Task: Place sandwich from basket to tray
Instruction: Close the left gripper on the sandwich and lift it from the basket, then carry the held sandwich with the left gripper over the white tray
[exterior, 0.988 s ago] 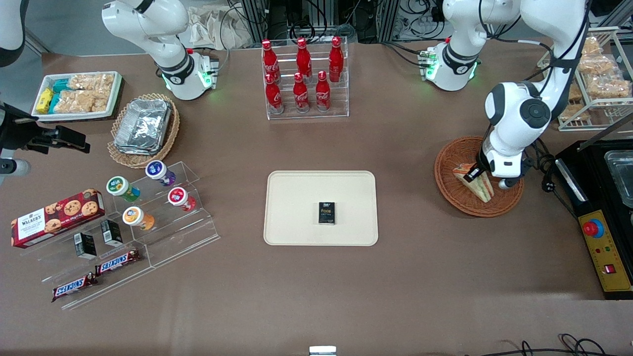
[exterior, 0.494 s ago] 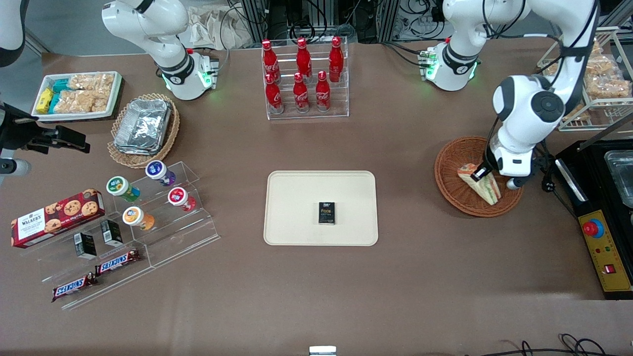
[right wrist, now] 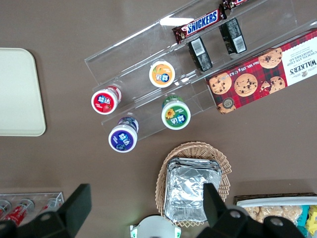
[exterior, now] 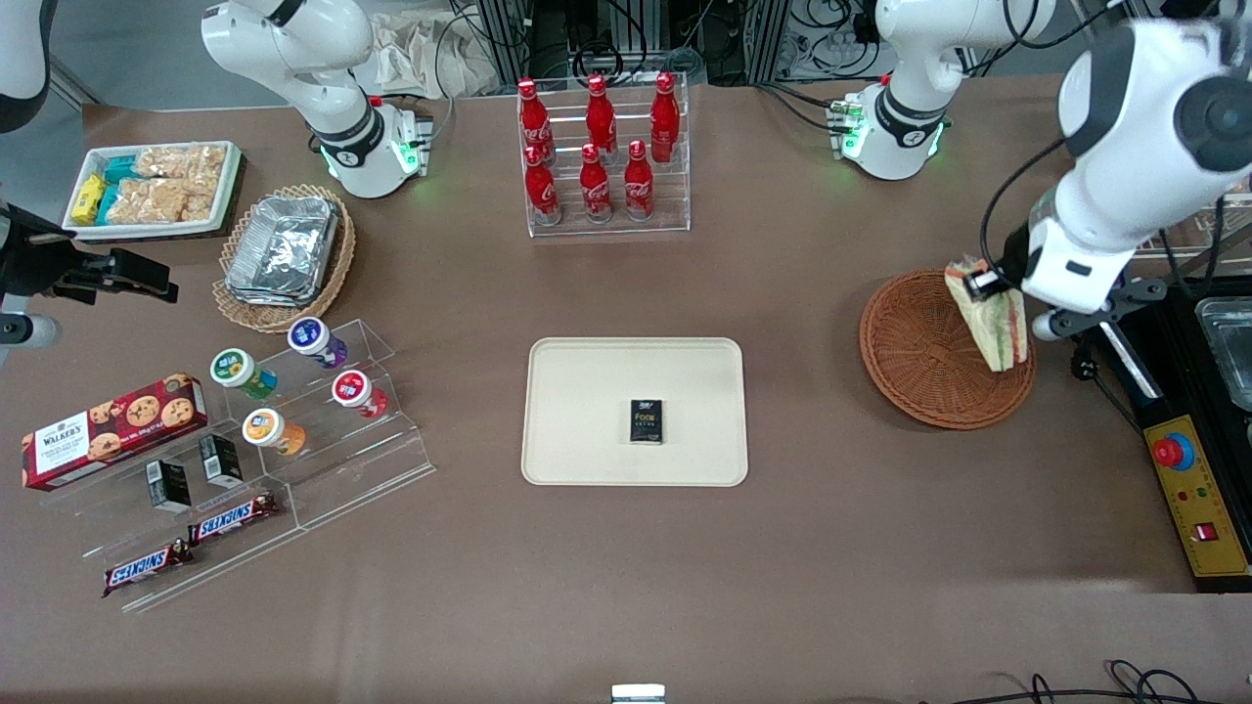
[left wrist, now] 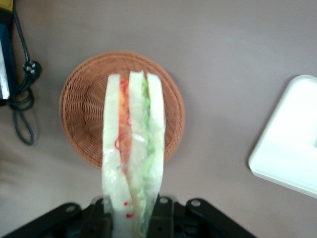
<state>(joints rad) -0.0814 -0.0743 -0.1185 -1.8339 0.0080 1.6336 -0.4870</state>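
Observation:
My left gripper is shut on the sandwich, a pale bread wedge with green, orange and red layers in clear wrap. It hangs from the gripper well above the reddish-brown wicker basket, over its edge toward the working arm's end. The basket holds nothing else. In the left wrist view the sandwich stands between the fingers, with the basket far below it. The cream tray lies at the table's middle, toward the parked arm from the basket, and its corner shows in the left wrist view.
A small black box lies on the tray. A clear rack of red bottles stands farther from the camera than the tray. A black machine with a red button and cables sit beside the basket at the working arm's end.
The gripper has risen with the sandwich out of the basket and shifted a little toward the working arm's end. The sandwich now hangs clear above the basket.

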